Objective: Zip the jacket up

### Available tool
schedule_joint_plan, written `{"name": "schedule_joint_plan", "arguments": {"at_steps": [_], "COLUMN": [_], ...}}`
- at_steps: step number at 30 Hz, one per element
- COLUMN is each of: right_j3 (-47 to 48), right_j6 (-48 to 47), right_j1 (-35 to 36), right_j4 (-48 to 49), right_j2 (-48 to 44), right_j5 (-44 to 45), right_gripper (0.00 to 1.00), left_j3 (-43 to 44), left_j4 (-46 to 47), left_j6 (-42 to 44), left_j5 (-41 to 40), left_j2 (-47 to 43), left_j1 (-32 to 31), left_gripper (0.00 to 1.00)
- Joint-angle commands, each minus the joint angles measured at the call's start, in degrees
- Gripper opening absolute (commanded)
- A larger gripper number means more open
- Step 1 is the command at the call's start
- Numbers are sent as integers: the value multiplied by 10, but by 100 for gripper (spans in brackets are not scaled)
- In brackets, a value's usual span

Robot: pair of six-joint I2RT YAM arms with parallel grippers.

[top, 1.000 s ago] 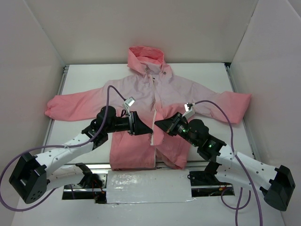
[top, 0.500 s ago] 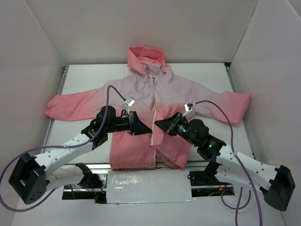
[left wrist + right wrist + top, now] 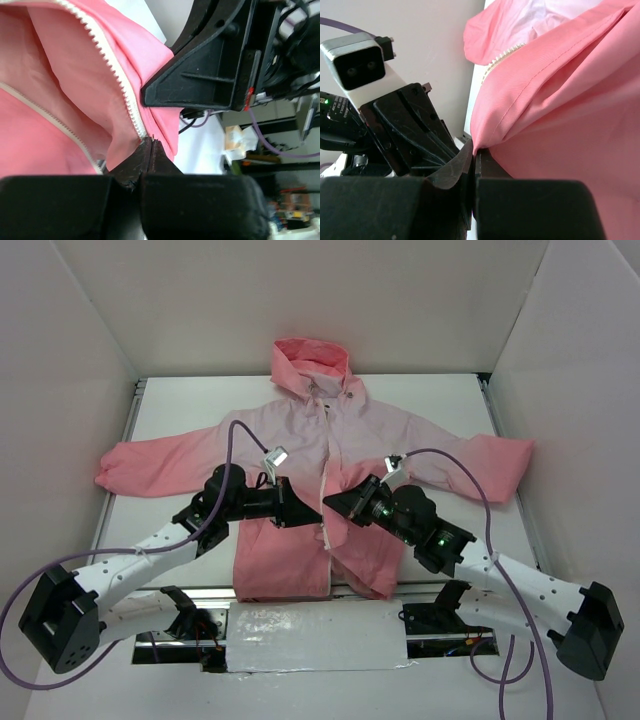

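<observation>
The pink jacket (image 3: 300, 440) lies spread on the table, hood at the far end, front open below the chest. Its light zipper (image 3: 323, 510) runs down the middle. My left gripper (image 3: 308, 518) is shut on the bottom end of the zipper tape (image 3: 131, 107), as the left wrist view (image 3: 150, 141) shows. My right gripper (image 3: 330, 503) faces it from the right and is shut on a fold of the same front panel (image 3: 530, 95), as the right wrist view (image 3: 474, 150) shows. The two grippers almost touch at the zipper.
White walls enclose the table (image 3: 180, 410) on three sides. The sleeves (image 3: 150, 465) reach out toward the left and right walls. A silver-taped strip (image 3: 315, 635) lies at the near edge between the arm bases.
My right gripper has moved left and a little farther away, drawing its fold toward the zipper line. My left gripper has barely moved.
</observation>
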Motion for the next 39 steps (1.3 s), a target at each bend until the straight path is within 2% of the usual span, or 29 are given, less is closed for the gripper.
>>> {"name": "schedule_joint_plan", "arguments": {"at_steps": [1,3,8,14,18,22,27,30,34,39], "right_j3": [67,78,100,127,132,122,139,166,187,210], "right_j6": [15,18,20,42,29,36,54,62,61,60], "right_j1": [-1,-1,-1,-1,-1,0,-1,-1,0,0], "right_j4": [23,12,-14,-50,-55,-51,-94,-131,-139,-129], "right_j2": [13,18,24,37,41,34,38,56,79,104], "right_j5": [-4,-7,-14,-16,-9,-1,40,66,78,83], "right_gripper": [0,0,0,0,0,0,0,0,0,0], "left_j3": [23,28,46,41,42,45,51,65,78,64], "left_j4": [-8,-22,-111,-99,-97,-99,-115,-140,-167,-131], "left_j6": [53,94,181,190,189,182,180,186,196,177], "left_j5": [61,95,117,187,199,187,162,134,82,41], "left_j2": [0,-4,-22,-25,-25,-30,-45,-50,-67,-71], "left_j1": [-1,-1,0,-2,-2,-2,-5,-14,-46,-77], "left_gripper": [0,0,0,0,0,0,0,6,9,12]}}
